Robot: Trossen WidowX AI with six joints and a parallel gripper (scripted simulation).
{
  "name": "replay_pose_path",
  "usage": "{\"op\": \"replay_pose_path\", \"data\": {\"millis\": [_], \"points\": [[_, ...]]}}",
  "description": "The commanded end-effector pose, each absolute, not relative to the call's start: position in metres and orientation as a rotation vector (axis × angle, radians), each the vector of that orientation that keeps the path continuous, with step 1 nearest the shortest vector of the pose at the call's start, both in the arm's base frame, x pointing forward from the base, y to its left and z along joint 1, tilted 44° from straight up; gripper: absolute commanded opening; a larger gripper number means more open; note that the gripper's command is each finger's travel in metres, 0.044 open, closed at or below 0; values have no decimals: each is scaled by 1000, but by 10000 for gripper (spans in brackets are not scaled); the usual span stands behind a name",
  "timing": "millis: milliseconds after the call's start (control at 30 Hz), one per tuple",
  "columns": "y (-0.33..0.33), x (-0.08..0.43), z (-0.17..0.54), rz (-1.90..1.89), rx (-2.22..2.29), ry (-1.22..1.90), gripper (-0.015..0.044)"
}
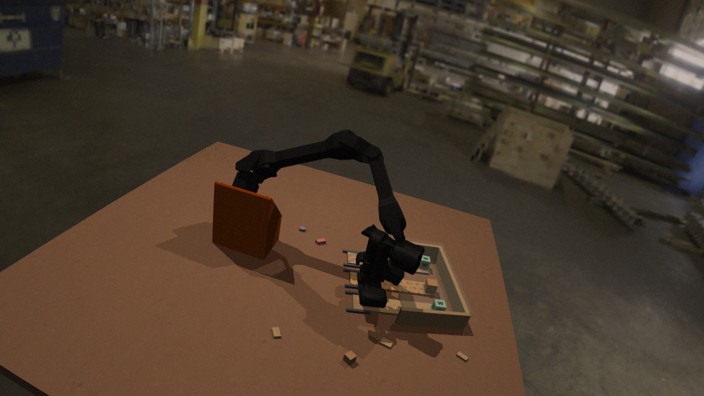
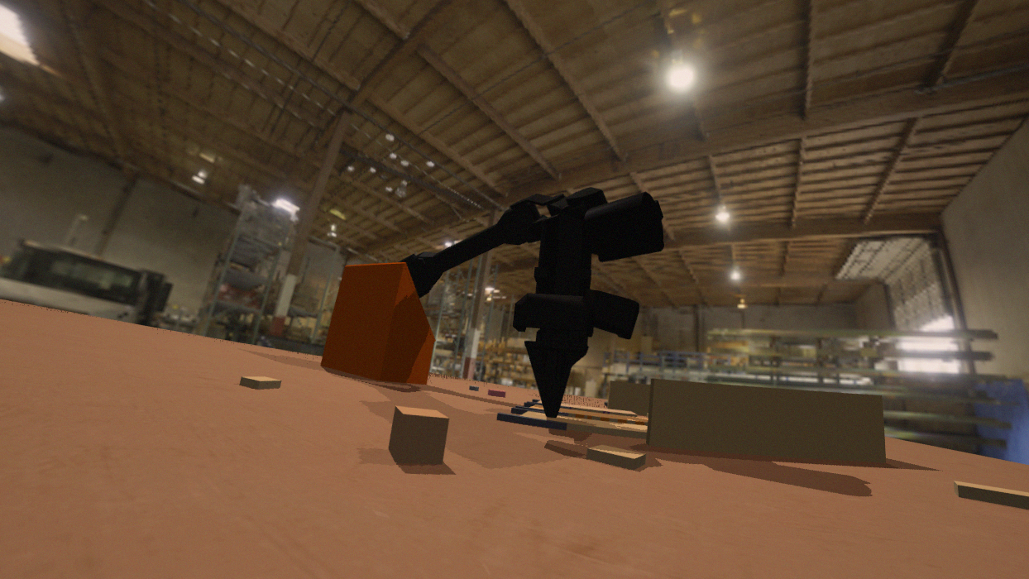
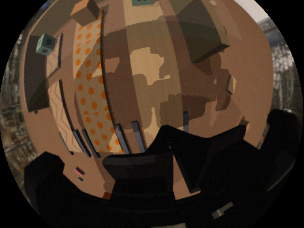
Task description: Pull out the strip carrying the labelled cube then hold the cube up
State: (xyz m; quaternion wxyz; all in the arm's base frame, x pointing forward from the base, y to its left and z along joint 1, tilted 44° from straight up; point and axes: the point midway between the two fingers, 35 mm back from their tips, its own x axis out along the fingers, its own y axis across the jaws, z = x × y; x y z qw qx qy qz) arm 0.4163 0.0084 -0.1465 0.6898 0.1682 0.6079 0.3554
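The plain tan strip (image 1: 391,305) (image 2: 619,429) (image 3: 176,73) shows no gap and has a mint cube marked W (image 1: 438,305) (image 3: 142,2) at its far end. The orange-dotted strip (image 1: 413,286) (image 3: 91,91) looks whole and carries an unmarked brown cube (image 1: 431,285) (image 3: 85,12). The zigzag strip (image 1: 352,257) (image 3: 56,94) has a gap in it, with another mint W cube (image 1: 425,261) (image 3: 45,44) on its far piece. My gripper (image 2: 552,416) (image 3: 164,128) is shut and empty, pointing down at the plain strip's near end. Whether its tips touch the strip cannot be told.
A low wooden wall (image 1: 453,280) (image 2: 766,421) (image 3: 203,39) surrounds the strips' far ends. Dark rails (image 3: 138,135) flank their near ends. A loose brown cube (image 1: 350,356) (image 2: 418,435) and a thin block (image 1: 386,343) (image 2: 615,456) lie outside the wall.
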Motion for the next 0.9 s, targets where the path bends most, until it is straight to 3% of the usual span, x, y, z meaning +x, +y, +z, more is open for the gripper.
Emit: {"op": "replay_pose_path", "data": {"millis": [0, 867], "points": [[9, 404, -153, 797, 379, 1381, 0], [1, 367, -162, 796, 379, 1383, 0]]}}
